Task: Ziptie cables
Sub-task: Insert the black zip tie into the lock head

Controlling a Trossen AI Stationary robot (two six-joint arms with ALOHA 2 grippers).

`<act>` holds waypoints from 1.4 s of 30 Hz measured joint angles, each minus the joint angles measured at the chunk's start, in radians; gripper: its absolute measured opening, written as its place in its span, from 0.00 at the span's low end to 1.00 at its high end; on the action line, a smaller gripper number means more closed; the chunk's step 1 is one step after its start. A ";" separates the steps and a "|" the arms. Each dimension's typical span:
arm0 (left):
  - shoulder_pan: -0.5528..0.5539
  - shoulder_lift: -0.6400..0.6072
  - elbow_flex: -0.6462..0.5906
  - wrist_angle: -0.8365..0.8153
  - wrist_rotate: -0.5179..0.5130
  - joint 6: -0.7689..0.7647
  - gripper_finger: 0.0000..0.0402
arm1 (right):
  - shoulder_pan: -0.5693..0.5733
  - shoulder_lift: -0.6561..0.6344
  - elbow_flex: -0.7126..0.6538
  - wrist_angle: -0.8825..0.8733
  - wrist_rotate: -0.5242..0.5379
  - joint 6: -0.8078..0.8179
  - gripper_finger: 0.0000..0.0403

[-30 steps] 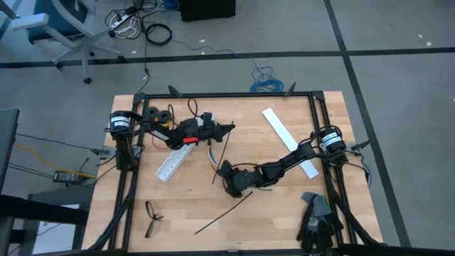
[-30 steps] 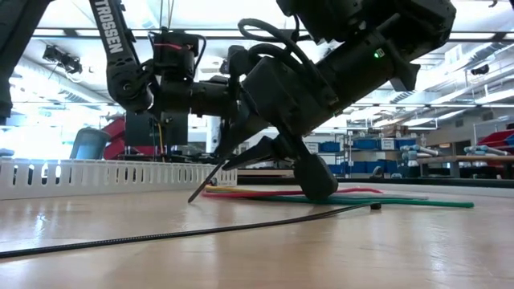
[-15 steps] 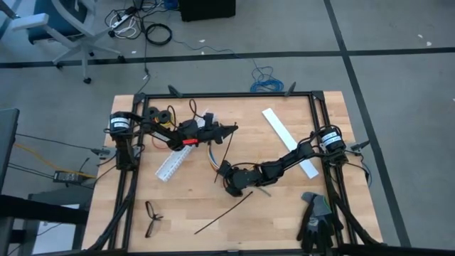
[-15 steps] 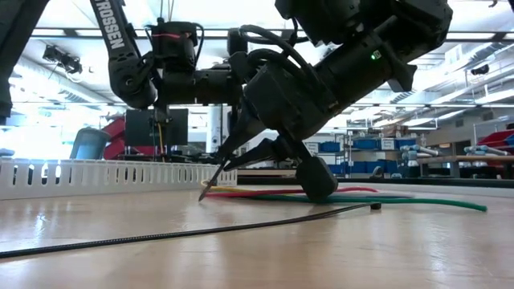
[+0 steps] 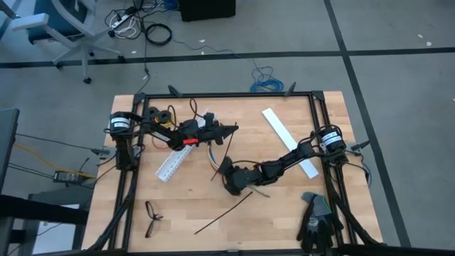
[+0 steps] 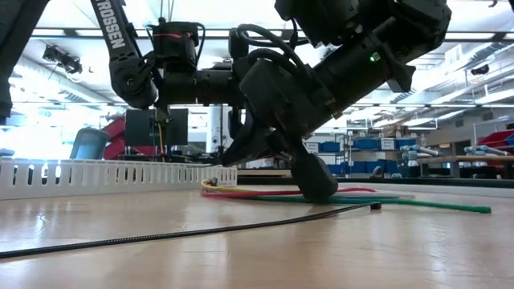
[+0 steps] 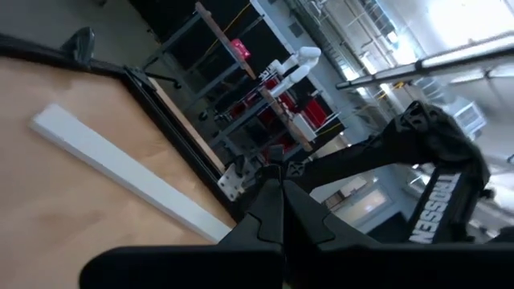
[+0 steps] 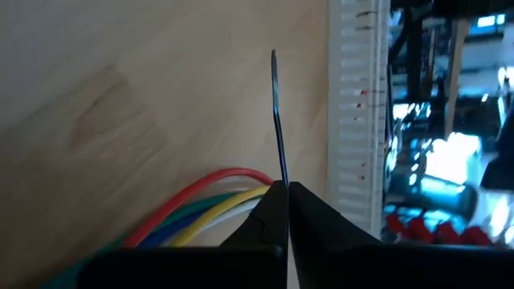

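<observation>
Having just closed, right end effector (image 8: 283, 193) pinching ziptie (image 8: 277, 120) beside cables (image 8: 213, 201).

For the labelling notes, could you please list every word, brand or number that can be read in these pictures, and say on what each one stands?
"TROSSEN": white letters on the dark arm link at the upper left of the low view.
"TROSSEN": white letters on the other arm's link, seen in the left wrist view.
No other text is readable; signs in the room behind are too blurred.
</observation>
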 joint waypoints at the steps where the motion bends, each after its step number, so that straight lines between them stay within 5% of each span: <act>1: 0.000 0.000 0.000 -0.003 0.003 0.024 0.00 | -0.001 0.000 0.000 0.002 0.000 0.042 0.00; 8: 0.000 0.000 0.000 -0.048 0.024 0.177 0.00 | -0.022 -0.001 -0.001 -0.018 -0.003 0.318 0.00; 14: -0.004 0.000 -0.026 -0.044 -0.004 0.274 0.00 | -0.025 -0.004 -0.002 -0.040 0.015 0.380 0.00; 27: -0.046 0.000 -0.236 0.277 -0.150 0.392 0.00 | -0.032 -0.028 -0.011 -0.096 0.022 0.481 0.00; 42: -0.202 0.000 -0.276 0.278 -0.400 0.757 0.00 | -0.129 -0.123 -0.029 -0.126 -0.259 0.690 0.00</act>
